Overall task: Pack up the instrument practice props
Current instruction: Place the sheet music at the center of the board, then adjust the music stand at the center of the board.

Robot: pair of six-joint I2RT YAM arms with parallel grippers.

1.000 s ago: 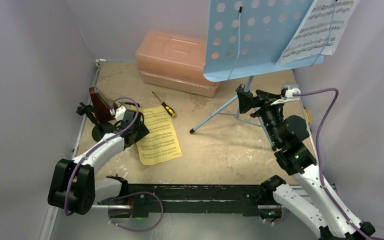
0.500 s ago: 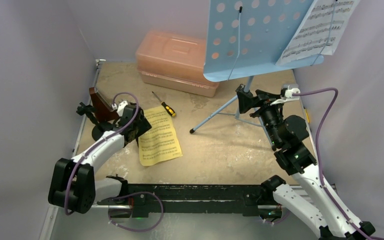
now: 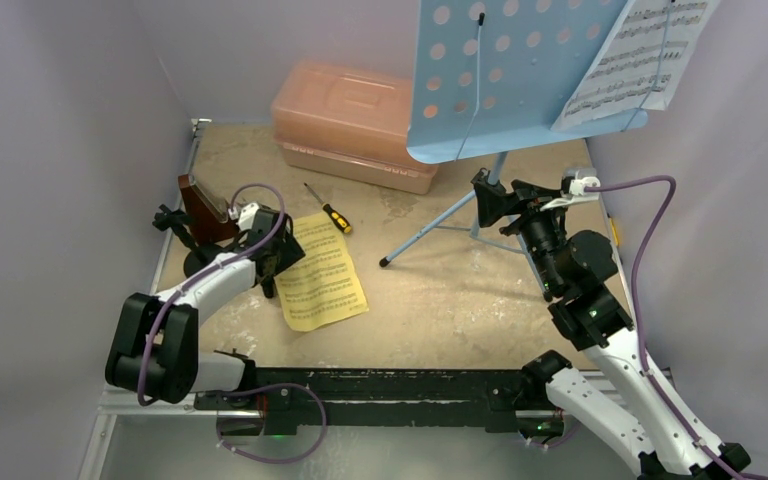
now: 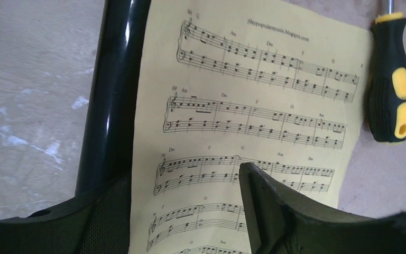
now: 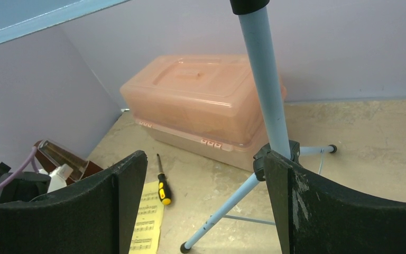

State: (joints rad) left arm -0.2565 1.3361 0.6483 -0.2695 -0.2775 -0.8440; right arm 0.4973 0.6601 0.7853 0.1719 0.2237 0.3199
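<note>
We are watching the left pincer (image 4: 185,211), spread wide, shifting further over the yellow page (image 4: 254,121); the black pipe (image 4: 111,95) (both ends cut off) is lying along that page's left edge on the surface (image 4: 31,79).

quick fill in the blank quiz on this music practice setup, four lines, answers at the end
1. The sheet of music lying flat is printed on ____ paper.
2. The screwdriver lies between that sheet and the ____ case.
3. The white sheet rests on the ____ music stand.
4. The left gripper hangs over the flat sheet with its jaws ____.
Answers: yellow; pink; blue; open
</note>
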